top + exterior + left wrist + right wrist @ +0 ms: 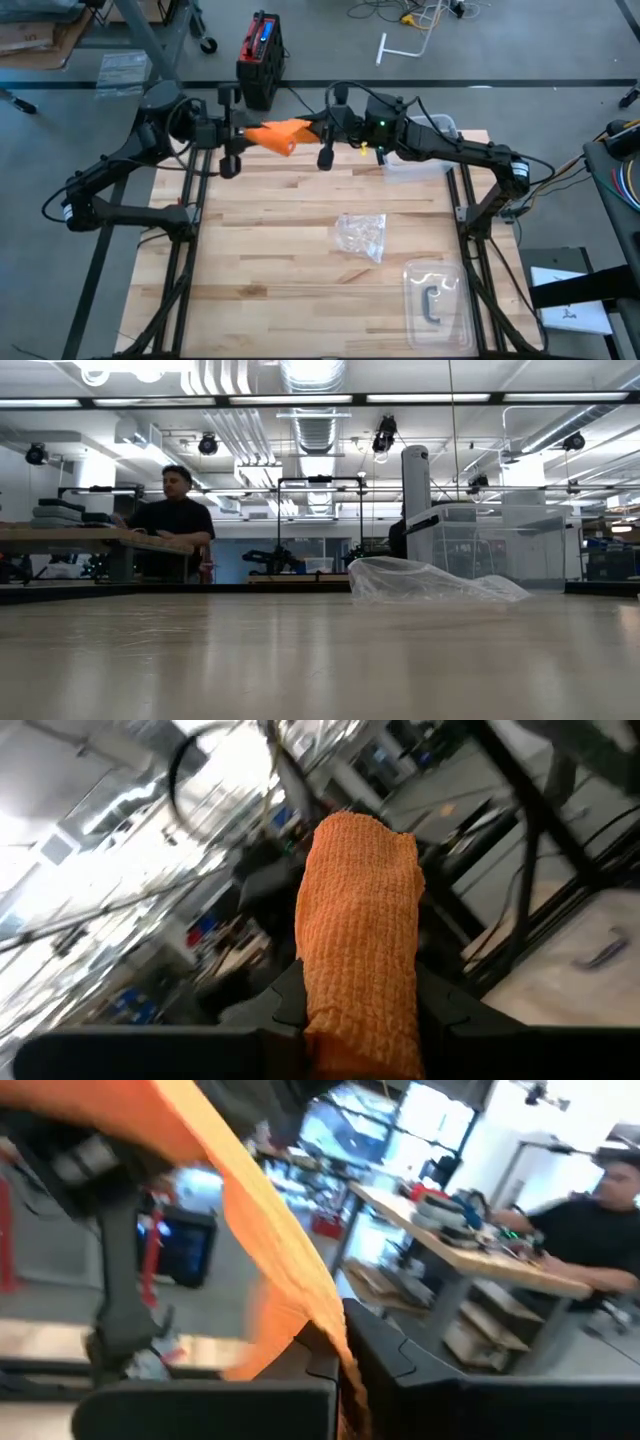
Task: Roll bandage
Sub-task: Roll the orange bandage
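Bandage [278, 135] is up in the air over the far edge of the counter [280, 250], stretched between the two arms, nowhere near the wood itself. Left gripper [243, 131] has its fingers narrowed on one end, and its wrist view shows the orange weave bunched thick between them [360, 940]. Right gripper [322, 128] has its fingers pinched shut on the other end, with the strip running off at a slant in its wrist view [270, 1230]. My guess is it's held aloft like this so one end can be turned against the other without the fabric dragging on anything.

Stuff around: crumpled clear wrapper [362, 236] lies on the counter well toward the near side from the bandage, and a clear plastic tray [437, 298] sits nearer still. Neither is in the way. Person [172, 520] at a bench in the room behind, well clear of the arms
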You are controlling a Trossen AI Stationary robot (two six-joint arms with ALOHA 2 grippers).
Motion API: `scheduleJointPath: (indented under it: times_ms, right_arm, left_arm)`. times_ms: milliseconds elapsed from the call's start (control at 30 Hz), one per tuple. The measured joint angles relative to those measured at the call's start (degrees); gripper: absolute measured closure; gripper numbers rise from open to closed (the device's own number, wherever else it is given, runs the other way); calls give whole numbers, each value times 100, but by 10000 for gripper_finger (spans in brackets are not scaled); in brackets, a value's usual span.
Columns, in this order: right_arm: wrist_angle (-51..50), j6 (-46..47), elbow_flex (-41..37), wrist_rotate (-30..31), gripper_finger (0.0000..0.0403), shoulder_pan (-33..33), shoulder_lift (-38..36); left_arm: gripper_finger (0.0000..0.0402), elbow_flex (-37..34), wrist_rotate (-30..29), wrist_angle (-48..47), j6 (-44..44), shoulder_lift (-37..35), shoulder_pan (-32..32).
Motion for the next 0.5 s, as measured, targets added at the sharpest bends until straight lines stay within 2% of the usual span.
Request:
scheduleJointPath:
  times_ms: [100,233,367,500]
  right_arm:
    - [-276,-145,-9,322,401,5,-52]
    - [-629,-168,-26,485,402,2,-203]
    - [-952,-165,-49,487,402,4,-380]
    - [-1071,-51,-67,450,403,11,-442]
  left_arm:
    - [322,0,108,-43,-80,-132,7]
    - [322,0,-90,-243,-190,-268,9]
    - [322,0,-917,-469,58,-376,13]
    - [322,0,-1711,-148,91,-285,13]
